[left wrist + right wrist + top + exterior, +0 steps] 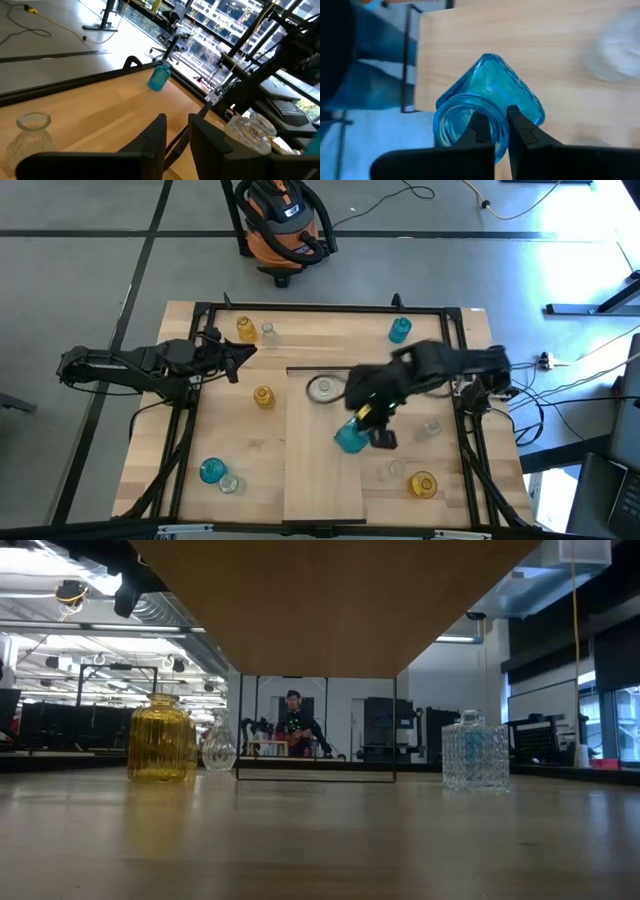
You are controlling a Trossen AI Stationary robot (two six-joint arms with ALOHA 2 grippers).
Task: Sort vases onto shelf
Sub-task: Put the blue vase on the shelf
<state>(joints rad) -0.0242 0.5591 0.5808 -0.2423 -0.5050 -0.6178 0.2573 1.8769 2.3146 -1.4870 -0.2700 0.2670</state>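
Shelf (322, 480): pale plank down the middle of my slatted tabletop (240, 450).
Right gripper (362, 427): pinching the teal vase (350, 438) by its rim, over the shelf's right edge.
Left gripper (238, 358): fingers slightly apart, holding nothing, back-left.
Room: grey floor, orange shop vac (283, 222), person (294, 727) far behind.

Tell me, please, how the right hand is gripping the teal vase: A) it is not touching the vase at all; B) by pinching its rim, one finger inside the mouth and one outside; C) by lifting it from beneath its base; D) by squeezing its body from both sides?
B: in the right wrist view the right hand has one finger inside the mouth of the teal vase and the other outside the rim, above the shelf.
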